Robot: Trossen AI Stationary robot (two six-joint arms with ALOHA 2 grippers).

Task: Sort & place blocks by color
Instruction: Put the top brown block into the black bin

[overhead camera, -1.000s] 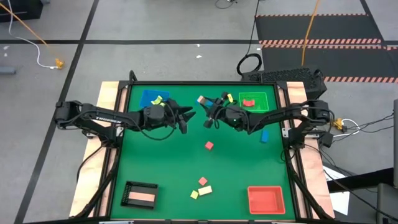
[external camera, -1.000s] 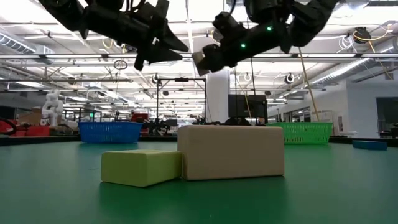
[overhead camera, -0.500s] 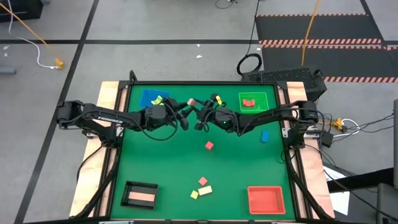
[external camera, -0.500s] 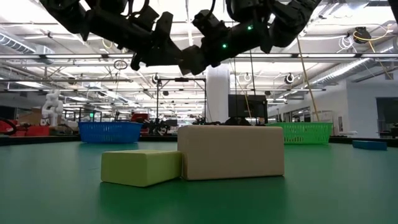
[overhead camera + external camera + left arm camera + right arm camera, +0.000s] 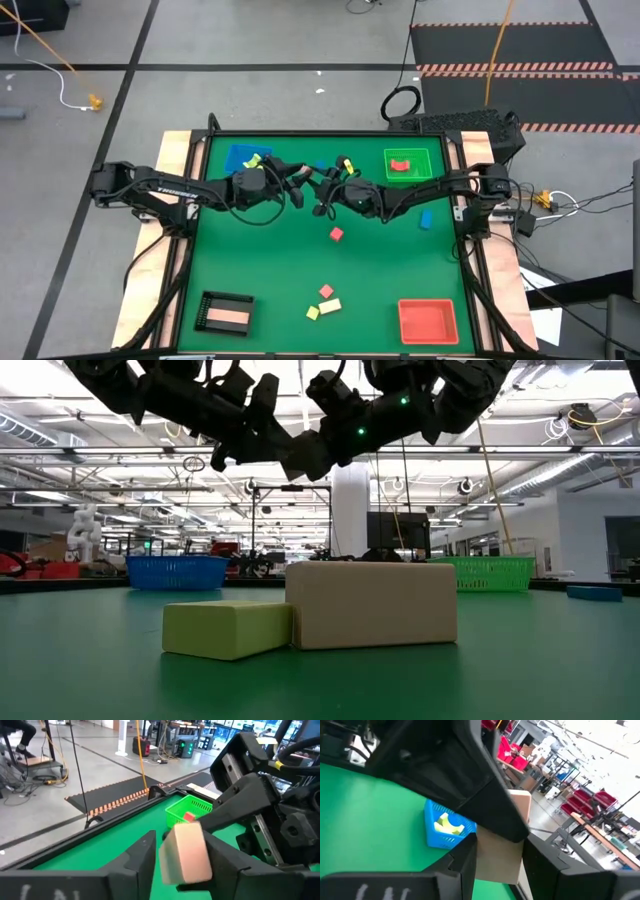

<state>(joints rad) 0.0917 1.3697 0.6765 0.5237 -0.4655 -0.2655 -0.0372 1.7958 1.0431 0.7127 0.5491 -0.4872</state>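
Two tools up, meeting mid-air over the far middle of the worktop [image 5: 260, 250]. My right tool [image 5: 320, 187] is clamped narrow on the one pink block [image 5: 186, 852], and that block sits between the fingers of my left tool [image 5: 300, 185] too. Those fingers stand narrow either side of it, but I cannot tell if they are pressing yet.

The count: four trays. The blue tray [image 5: 240, 156] is just behind my left tool with one yellow-green piece [image 5: 254, 160] in it, and the green tray [image 5: 425, 155] is beside my right tool with one red piece [image 5: 401, 165]. The black tray [image 5: 210, 300] and the red tray [image 5: 428, 320] lie well below.

Six loose blocks: a blue one just behind the tools, a red cube [image 5: 336, 233] just below the tools, a blue one [image 5: 425, 218] out past my right tool, then a red one [image 5: 326, 291], a cream bar [image 5: 330, 305] and a yellow-green cube [image 5: 313, 313] clustered farther down.
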